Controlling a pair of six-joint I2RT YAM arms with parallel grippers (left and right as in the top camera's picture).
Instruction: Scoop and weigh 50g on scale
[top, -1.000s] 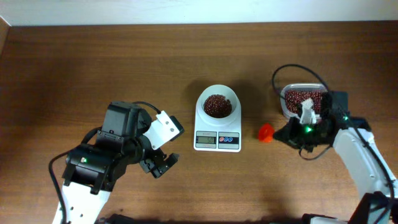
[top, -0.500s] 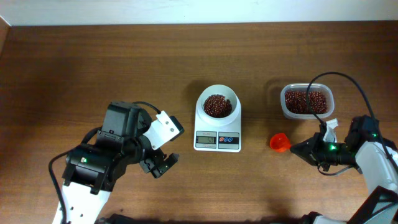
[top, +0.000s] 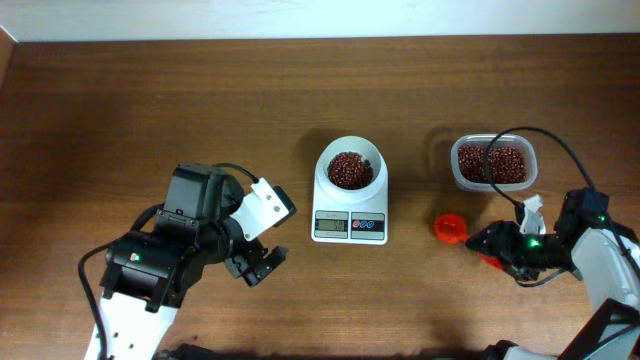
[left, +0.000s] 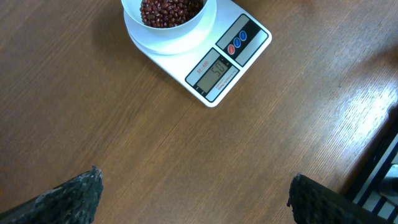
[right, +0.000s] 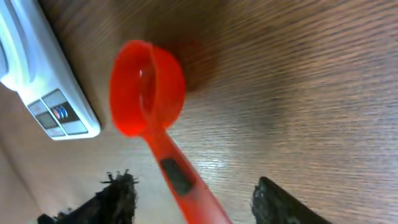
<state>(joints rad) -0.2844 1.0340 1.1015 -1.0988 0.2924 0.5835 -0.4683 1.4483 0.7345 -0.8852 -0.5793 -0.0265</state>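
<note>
The white scale stands mid-table, its round bowl holding a heap of red-brown beans. The left wrist view shows the scale with its display lit and the beans at the top edge. My left gripper hovers open over bare wood left of the scale, nothing between its fingers. An empty red scoop lies on the table right of the scale. Its handle runs back between the jaws of my right gripper, which stand open with gaps on both sides. The overhead view shows the scoop just ahead of that gripper.
A clear plastic tub with more beans sits behind the right arm, a black cable looping over it. The table's front edge lies close behind both arms.
My right arm carried the scoop from beside the tub to the table in front of it. Its jaws, shut on the handle before, now stand apart. The left arm has not moved.
</note>
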